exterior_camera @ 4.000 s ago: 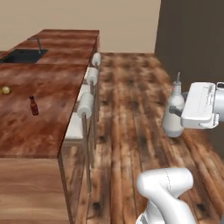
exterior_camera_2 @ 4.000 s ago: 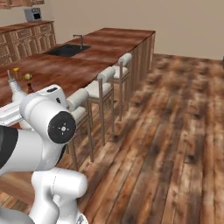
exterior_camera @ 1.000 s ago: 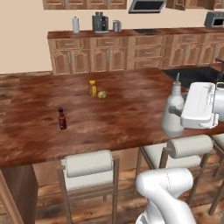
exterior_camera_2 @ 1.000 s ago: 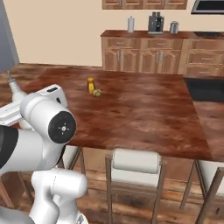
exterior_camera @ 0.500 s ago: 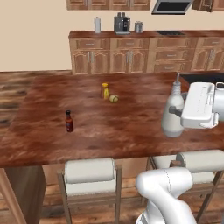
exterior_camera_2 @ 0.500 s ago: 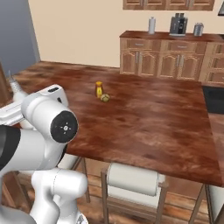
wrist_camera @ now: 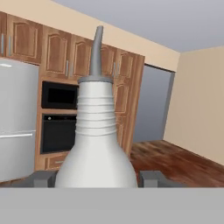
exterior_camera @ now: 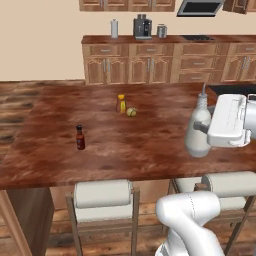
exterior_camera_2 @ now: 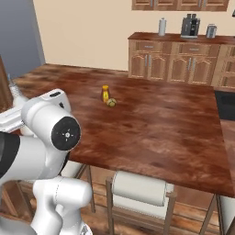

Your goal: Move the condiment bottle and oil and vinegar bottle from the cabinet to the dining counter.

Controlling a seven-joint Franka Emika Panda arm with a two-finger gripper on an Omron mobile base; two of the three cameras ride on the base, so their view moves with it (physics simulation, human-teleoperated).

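Pinching the pale grey-white pear-shaped oil and vinegar bottle (exterior_camera: 198,131) by its belly, the two-finger gripper (exterior_camera: 209,128) at the right of the left base view holds it upright, spout up, above the near right edge of the glossy reddish-brown dining counter (exterior_camera: 150,142). Left of centre stands one slim dark red-brown condiment bottle (exterior_camera: 80,137); beyond it, one short orange-yellow jar (exterior_camera: 121,103).
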